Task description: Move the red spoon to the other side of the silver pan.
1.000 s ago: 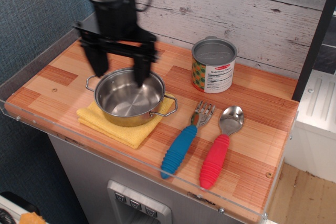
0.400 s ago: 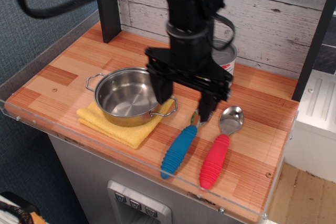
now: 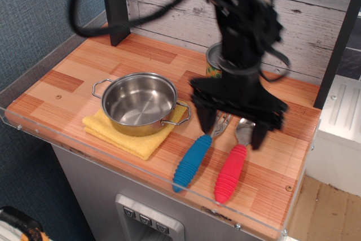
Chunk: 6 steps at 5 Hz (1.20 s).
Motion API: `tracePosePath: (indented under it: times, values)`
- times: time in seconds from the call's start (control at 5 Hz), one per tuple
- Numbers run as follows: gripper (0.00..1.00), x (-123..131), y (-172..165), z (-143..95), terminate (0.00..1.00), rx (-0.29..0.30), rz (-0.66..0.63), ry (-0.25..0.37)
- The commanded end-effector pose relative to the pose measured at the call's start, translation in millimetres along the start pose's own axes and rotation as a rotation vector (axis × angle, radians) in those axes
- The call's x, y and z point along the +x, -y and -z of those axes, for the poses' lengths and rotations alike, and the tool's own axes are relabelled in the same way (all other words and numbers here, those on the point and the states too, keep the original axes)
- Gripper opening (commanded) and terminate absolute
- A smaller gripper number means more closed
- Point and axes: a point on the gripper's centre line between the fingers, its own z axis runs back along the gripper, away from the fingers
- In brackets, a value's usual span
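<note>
The red spoon (image 3: 230, 170) lies on the wooden counter at the right, red ribbed handle toward the front, silver bowl partly hidden behind my gripper. The silver pan (image 3: 139, 103) stands empty on a yellow cloth (image 3: 127, 137) at the left. My gripper (image 3: 232, 125) hangs open above the spoon's bowl and the fork's head, one finger to the left of the fork, the other to the right of the spoon. It holds nothing.
A blue-handled fork (image 3: 194, 160) lies just left of the spoon. A printed tin can (image 3: 213, 64) stands behind my arm, mostly hidden. A clear acrylic rim (image 3: 141, 167) edges the counter front. A black post (image 3: 114, 4) stands at the back left.
My gripper has moved from above the pan rightward and forward, and now hangs over the spoon and fork. The spoon, fork and pan have not moved.
</note>
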Motion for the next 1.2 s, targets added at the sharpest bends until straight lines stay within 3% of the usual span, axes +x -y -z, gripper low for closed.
tracePosePath:
  times: [0.0,0.8,1.0]
  values:
    - [1.00,3.2,17.2,18.2,0.00,-0.006,-0.041,0.036]
    - [1.00,-2.7,10.9,40.2,0.00,-0.004,-0.058,0.016]
    - [0.00,-4.4,8.0,44.1,0.00,0.010,-0.063,0.017]
